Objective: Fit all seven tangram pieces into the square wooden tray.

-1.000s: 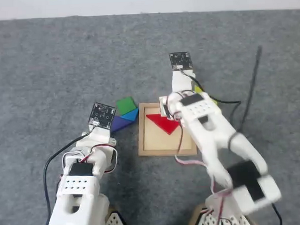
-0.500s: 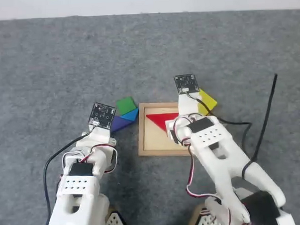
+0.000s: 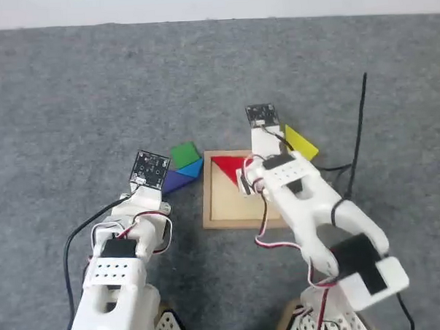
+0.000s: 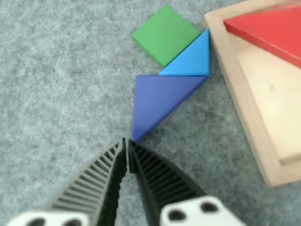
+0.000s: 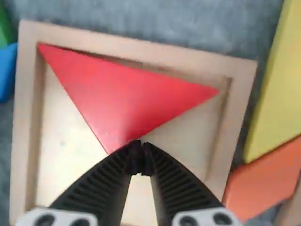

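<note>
Red triangular piece (image 3: 230, 167): long edge along upper wall of square wooden tray (image 3: 229, 208), apex at tips of clenched, empty right gripper (image 5: 140, 157).

Six tangram pieces (image 5: 127, 101), one tray (image 3: 206, 202)

My right arm has shifted over the square wooden tray (image 3: 222, 217). A second ago its wrist stood well out past the tray's far edge, then it drew back to that edge. Now it sits slightly farther out again and more toward the tray's left. The flat red triangle (image 3: 226, 167) at my right gripper (image 5: 141, 157) has slid from the tray's middle up into its far left corner. The yellow flat piece (image 3: 299, 141) just right of the tray, which the arm mostly covered a second ago, is now largely uncovered.
</note>
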Robot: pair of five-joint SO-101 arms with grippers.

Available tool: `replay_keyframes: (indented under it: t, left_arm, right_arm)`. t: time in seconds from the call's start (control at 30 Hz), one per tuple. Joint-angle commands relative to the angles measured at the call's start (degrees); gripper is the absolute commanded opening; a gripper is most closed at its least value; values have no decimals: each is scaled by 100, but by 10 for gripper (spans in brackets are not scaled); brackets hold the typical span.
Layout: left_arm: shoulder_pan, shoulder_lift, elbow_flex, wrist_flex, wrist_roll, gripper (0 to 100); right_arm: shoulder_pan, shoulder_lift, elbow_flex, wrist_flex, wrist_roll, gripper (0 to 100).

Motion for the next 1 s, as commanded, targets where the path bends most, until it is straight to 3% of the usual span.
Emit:
replay_keyframes:
  t: [0.0, 0.33, 0.63, 0.8, 0.97]
  left_arm:
    - [0, 9, -242, -88, 9, 14]
    - [0, 9, -242, -88, 9, 14]
    - [0, 9, -242, -88, 9, 14]
    - [0, 9, -242, -88, 9, 14]
    - [0, 9, -242, -88, 9, 14]
  right_arm:
    - [57, 84, -677, 57, 0, 30]
    - [664, -13, -914, 92, 9, 30]
    - [1200, -2105, -141, 857, 651, 39]
    - [1596, -3204, 633, 989, 1143, 102]
    - [1798, -3116, 686, 769, 1143, 175]
